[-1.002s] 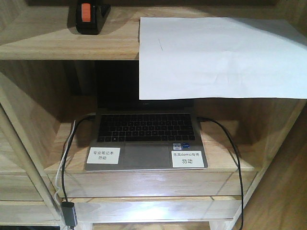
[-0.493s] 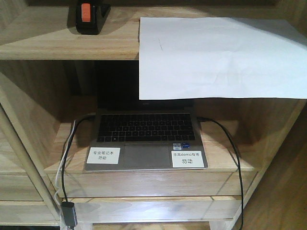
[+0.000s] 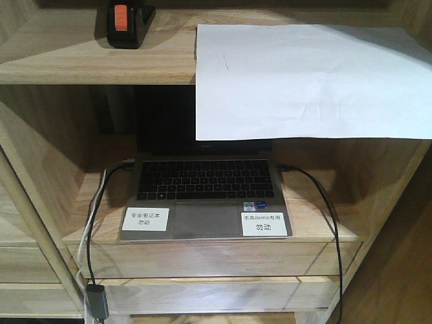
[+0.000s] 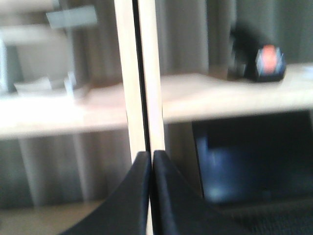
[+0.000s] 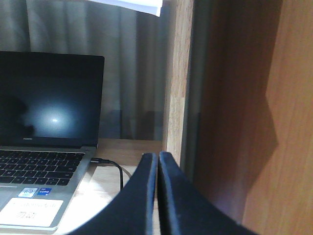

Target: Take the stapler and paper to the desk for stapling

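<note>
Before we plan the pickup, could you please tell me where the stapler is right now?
In the front view, the stapler stands on the upper shelf at the left, apart from the paper to its right, above the laptop.

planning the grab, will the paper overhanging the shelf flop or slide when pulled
Probably floppy: the paper is one thin, faintly creased sheet, its front unsupported past the shelf edge. Likely very light, so a pull may slide it easily along the wood.
</note>
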You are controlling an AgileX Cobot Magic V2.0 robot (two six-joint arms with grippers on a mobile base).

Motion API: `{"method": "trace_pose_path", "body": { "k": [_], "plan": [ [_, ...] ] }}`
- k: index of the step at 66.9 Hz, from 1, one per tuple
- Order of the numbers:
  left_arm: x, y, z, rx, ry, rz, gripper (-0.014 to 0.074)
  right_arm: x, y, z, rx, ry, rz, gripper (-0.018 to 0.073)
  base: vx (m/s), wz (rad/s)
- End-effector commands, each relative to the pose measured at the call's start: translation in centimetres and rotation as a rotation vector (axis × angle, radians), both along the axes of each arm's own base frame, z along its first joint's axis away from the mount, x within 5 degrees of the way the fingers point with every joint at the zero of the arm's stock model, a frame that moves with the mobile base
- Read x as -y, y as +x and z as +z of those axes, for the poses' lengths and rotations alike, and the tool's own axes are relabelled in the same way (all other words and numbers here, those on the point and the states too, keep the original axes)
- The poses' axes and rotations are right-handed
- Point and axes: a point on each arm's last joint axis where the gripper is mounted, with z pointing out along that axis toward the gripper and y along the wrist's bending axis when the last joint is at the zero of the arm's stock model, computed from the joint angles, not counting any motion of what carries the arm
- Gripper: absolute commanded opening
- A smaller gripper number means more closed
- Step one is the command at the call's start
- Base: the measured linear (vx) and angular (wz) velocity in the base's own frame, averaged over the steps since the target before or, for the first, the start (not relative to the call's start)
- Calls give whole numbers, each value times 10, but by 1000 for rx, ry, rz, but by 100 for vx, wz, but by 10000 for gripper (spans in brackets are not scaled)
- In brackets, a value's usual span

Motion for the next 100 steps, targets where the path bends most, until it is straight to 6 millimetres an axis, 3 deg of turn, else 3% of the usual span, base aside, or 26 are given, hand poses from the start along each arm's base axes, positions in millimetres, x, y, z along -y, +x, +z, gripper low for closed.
{"method": "trace_pose_path", "body": {
  "k": [1, 20, 30, 52, 61, 87, 100],
  "plan": [
    [1, 3, 15, 66, -13, -6, -6, 0, -2, 6, 86, -9, 3, -9, 0, 0],
    [1, 3, 18, 99, -16, -7, 1, 0, -2, 6, 87, -9, 3, -9, 0, 0],
    [1, 3, 19, 106, -23, -8, 54, 0, -2, 6, 87, -9, 3, -9, 0, 0],
    [1, 3, 20, 125, -25, -8, 382, 0, -2, 6, 87, -9, 3, -9, 0, 0],
    [1, 3, 20, 124, -25, -8, 472, 0, -2, 6, 83, -9, 3, -9, 0, 0],
    [2, 3, 17, 83, -41, -21, 477, 0, -2, 6, 83, -9, 3, -9, 0, 0],
    [8, 4, 22, 128, -45, -117, 477, 0, -2, 6, 83, -9, 3, -9, 0, 0]
  ]
}}
